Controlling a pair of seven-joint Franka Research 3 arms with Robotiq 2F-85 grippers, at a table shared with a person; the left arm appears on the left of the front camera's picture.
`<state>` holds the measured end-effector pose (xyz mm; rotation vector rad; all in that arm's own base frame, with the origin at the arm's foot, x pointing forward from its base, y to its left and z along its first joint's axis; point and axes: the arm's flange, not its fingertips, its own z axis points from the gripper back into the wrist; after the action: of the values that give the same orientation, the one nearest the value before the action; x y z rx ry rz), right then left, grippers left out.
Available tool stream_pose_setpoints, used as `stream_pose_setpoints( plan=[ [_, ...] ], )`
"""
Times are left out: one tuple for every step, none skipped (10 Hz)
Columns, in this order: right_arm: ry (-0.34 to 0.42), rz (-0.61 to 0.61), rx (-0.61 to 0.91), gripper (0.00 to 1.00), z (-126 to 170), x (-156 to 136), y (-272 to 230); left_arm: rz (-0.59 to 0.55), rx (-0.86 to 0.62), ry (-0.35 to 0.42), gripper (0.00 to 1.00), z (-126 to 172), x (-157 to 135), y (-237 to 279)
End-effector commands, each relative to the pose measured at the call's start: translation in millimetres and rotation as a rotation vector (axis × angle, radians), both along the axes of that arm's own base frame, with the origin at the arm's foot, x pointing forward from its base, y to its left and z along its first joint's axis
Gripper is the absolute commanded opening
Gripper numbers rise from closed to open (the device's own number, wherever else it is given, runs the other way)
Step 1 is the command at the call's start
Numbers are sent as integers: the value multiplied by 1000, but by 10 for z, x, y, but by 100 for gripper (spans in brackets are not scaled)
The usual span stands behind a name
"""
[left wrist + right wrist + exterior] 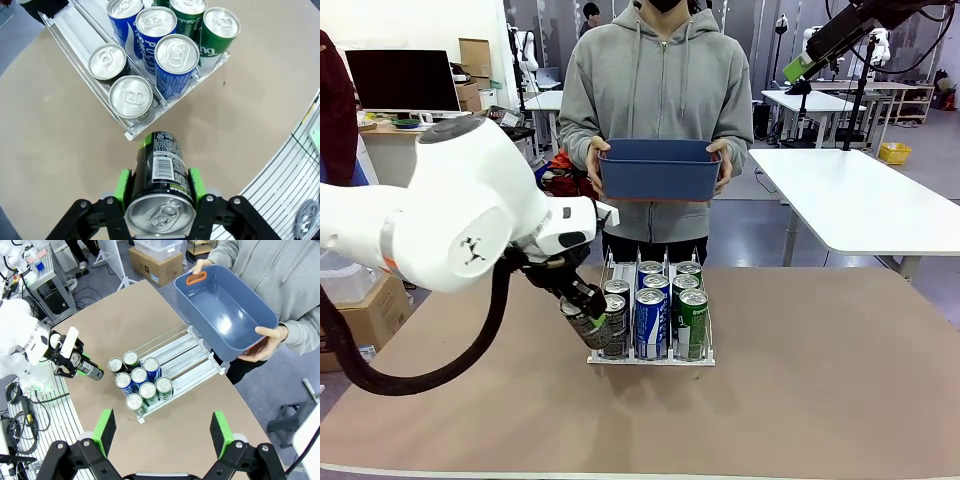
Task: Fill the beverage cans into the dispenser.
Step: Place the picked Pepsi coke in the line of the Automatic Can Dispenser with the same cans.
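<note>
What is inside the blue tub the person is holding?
The right wrist view looks down into the blue tub: its floor and walls are bare, with no cans. The corner nearest the person's hand is covered by the tub's own rim.

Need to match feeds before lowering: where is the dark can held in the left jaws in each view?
Front: dark can, left of the dispenser.
Left wrist: bottom centre, between green pads.
Right wrist: left of middle.
Shared landmark: the dispenser.
</note>
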<state>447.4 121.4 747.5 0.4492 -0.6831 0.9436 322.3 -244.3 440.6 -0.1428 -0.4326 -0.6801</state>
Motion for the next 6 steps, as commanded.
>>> stream_pose_setpoints(
  plan=[
    [3,3,1,100,3,9,-4,43,-11,-10,58,-57,95,-156],
    [3,3,1,100,3,9,-4,49,-21,1,58,-94,166,-182],
    [3,3,1,100,3,9,-4,88,8,25,58,-101,189,-192],
    [3,3,1,100,3,9,-4,28,-9,16,58,-124,51,-121],
    [3,3,1,100,3,9,-4,28,-9,16,58,-124,51,-121],
    [3,3,1,100,3,9,-4,45,-7,32,58,-171,113,-151]
  ],
)
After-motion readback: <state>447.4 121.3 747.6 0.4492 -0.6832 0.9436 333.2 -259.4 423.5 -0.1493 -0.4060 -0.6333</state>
